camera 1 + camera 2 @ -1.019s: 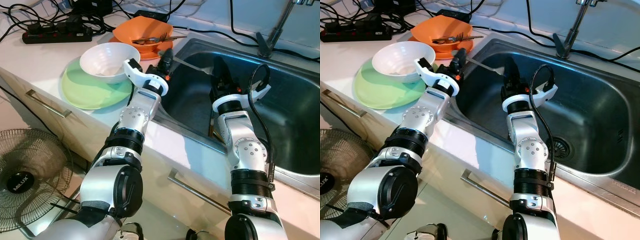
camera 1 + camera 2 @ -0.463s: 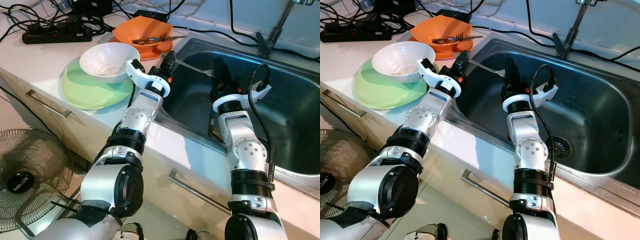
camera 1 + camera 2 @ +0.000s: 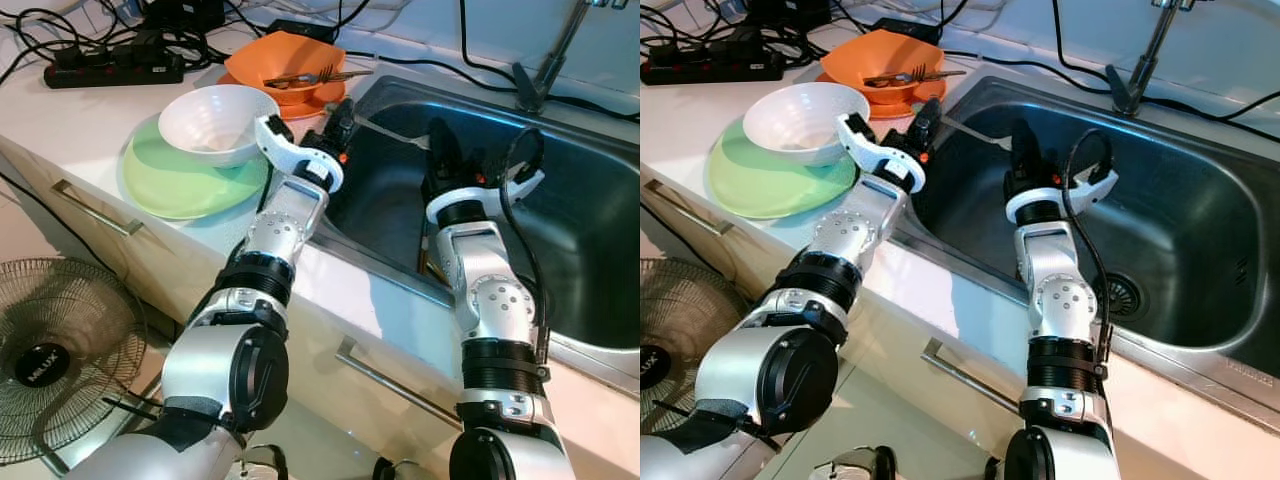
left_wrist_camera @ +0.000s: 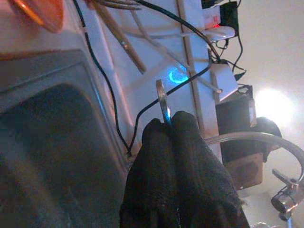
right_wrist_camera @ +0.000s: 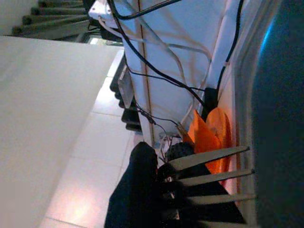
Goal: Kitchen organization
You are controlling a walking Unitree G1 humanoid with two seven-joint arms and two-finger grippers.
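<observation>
Since a second ago our left gripper (image 3: 342,113) has barely moved, its fingers pinched shut on the handle of a fork (image 3: 975,131) that reaches across the near corner of the sink (image 3: 590,250) to our right gripper (image 3: 1021,150), where we cannot tell how the jaws stand. We judge we are passing the fork from sink to dishes, and next must carry it level to the orange bowl. We count two bowls, orange and white (image 3: 215,120), one green plate (image 3: 180,180) and one tap (image 3: 545,60).
</observation>
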